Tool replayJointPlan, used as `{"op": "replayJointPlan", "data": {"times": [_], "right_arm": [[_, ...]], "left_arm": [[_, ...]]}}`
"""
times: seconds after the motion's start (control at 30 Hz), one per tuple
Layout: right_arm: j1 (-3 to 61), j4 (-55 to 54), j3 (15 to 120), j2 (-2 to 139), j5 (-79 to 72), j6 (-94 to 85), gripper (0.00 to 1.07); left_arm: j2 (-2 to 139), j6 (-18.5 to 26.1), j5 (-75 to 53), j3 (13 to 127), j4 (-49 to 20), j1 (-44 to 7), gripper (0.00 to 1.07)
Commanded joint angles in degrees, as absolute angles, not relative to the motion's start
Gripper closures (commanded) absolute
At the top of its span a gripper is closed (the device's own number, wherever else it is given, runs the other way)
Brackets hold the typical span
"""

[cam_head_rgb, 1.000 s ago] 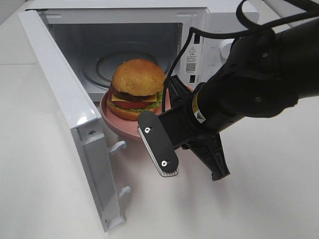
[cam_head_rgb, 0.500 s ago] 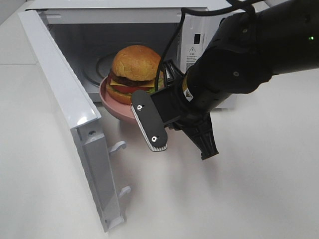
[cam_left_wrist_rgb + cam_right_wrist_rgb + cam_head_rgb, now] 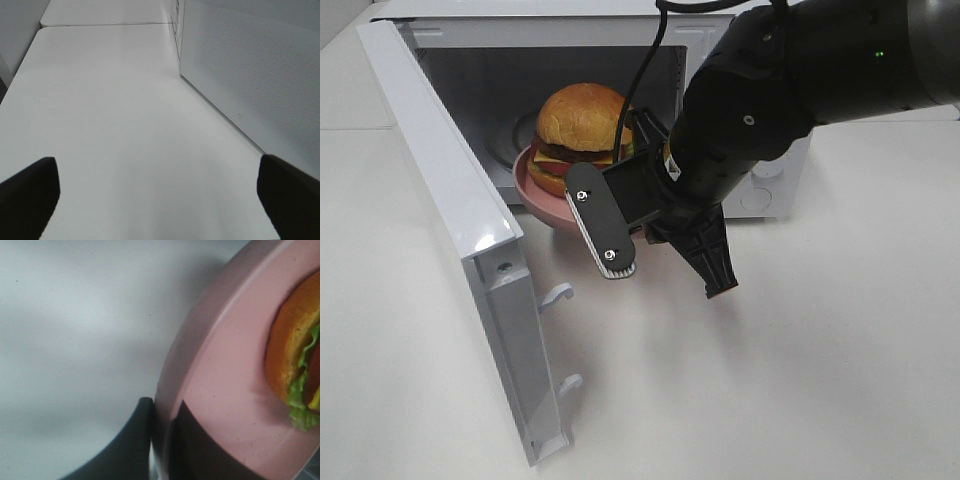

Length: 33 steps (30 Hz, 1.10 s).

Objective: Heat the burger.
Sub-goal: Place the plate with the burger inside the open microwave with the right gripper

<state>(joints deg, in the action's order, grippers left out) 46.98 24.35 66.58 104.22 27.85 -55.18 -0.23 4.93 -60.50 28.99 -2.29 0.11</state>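
Observation:
The burger (image 3: pixel 582 122), with a tan domed bun, lettuce and cheese, sits on a pink plate (image 3: pixel 535 190) at the mouth of the open microwave (image 3: pixel 560 30). My right gripper (image 3: pixel 160 425) is shut on the plate's near rim, one finger above and one below. The right wrist view shows the plate (image 3: pixel 225 365) and the burger's edge (image 3: pixel 292 360) up close. In the high view the bulky black right arm (image 3: pixel 770 100) covers the grip. My left gripper (image 3: pixel 160 200) is open over bare table, its dark fingertips (image 3: pixel 30 195) far apart with nothing between them.
The microwave door (image 3: pixel 450 200) stands swung out to the left, its latch hooks (image 3: pixel 558 293) pointing at the table. A white perforated panel (image 3: pixel 250 75) of the microwave is beside the left gripper. White tabletop (image 3: pixel 770 400) spreads in front and to the right.
The right arm has carried the plate and burger up and left in the high view, further into the microwave opening. The grip on the rim is unchanged.

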Motion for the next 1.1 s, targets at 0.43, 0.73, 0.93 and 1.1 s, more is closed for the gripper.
{"op": "replayJointPlan", "data": {"times": [0.43,0.73,0.93,1.1], "right_arm": [[46.07,24.75,73.80,106.63,30.37,-58.21,1.07],[46.07,24.75,81.25,110.81,33.40,-59.24,1.07],[46.07,24.75,83.54,112.07,33.75,-59.93,1.07],[46.07,24.52,87.55,114.42,34.15,-60.50,1.07]], "left_arm": [[-1.20,4.98,-59.93,28.99,-2.81,0.06,0.02],[-1.20,4.98,-59.93,28.99,-2.75,0.06,0.02],[-1.20,4.98,-59.93,28.99,-2.75,0.06,0.02],[-1.20,4.98,-59.93,28.99,-2.75,0.06,0.02]]}}
